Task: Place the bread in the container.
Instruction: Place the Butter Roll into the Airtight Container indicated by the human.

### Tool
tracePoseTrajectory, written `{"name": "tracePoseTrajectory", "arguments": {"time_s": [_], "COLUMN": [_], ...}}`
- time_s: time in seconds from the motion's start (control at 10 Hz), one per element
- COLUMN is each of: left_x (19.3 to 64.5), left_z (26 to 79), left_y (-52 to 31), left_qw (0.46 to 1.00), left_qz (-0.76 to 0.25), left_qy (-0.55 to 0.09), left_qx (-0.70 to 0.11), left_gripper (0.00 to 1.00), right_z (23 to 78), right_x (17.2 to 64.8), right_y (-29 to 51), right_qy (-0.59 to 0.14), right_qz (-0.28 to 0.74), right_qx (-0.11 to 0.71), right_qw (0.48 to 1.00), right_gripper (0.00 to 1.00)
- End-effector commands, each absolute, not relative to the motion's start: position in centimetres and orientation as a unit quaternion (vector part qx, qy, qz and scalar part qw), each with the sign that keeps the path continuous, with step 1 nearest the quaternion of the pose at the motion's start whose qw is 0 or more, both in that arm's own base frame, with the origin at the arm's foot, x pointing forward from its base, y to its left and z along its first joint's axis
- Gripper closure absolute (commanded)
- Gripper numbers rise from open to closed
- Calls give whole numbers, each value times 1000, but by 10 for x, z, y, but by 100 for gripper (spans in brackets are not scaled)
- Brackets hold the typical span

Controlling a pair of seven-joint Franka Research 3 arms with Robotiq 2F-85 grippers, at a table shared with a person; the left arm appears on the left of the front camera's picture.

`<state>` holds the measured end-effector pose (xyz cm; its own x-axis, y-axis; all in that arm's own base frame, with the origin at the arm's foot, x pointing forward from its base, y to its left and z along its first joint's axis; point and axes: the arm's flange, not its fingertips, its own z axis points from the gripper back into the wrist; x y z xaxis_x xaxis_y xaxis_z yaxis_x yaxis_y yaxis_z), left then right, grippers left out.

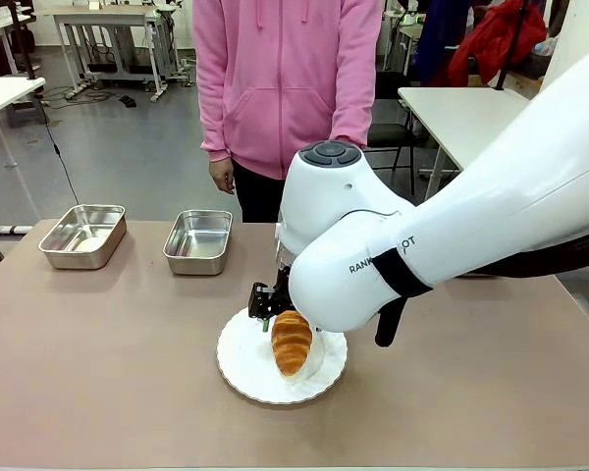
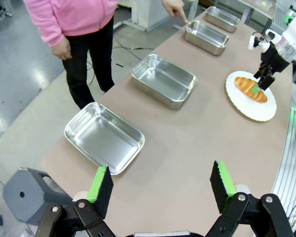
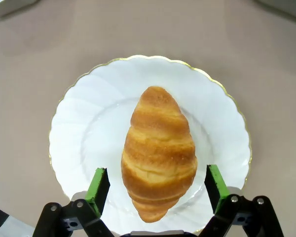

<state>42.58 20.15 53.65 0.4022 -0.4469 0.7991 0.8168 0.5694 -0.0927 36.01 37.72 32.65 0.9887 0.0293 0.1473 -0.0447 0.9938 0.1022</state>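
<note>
right gripper (image 3: pixel 158 181) spread wide, astride bread (image 3: pixel 159 143), lower centre | lower, pinch midsection gently | left gripper (image 2: pixel 160 185) spread, empty

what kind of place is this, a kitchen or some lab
Most likely a robotics lab, not a kitchen: a white robot arm reaches over the table, bare work tables stand behind on a grey floor, and cables trail across it.

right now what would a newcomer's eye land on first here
The golden bread lies on a white scalloped plate at mid-table, with the right gripper open and straddling it. Across the table, the person in pink points a hand at one steel container in the row.
</note>
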Motion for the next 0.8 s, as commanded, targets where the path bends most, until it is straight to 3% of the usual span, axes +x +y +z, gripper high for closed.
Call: {"name": "tracePoseTrajectory", "arguments": {"time_s": [0.0, 0.6, 0.7], "left_x": [424, 424, 424], "left_z": [538, 538, 538], "left_y": [202, 202, 202], "left_qw": [798, 798, 798], "left_qz": [-398, -398, -398], "left_qy": [-380, -380, -380], "left_qx": [-244, -244, -244], "left_gripper": [0, 0, 0], "right_z": [314, 295, 295], "right_x": [366, 365, 366], "right_y": [391, 390, 390], "right_qy": [-80, -73, -72], "right_qz": [5, 7, 2], "right_qx": [47, 39, 35], "right_qw": [996, 997, 997], "right_gripper": [0, 0, 20]}}
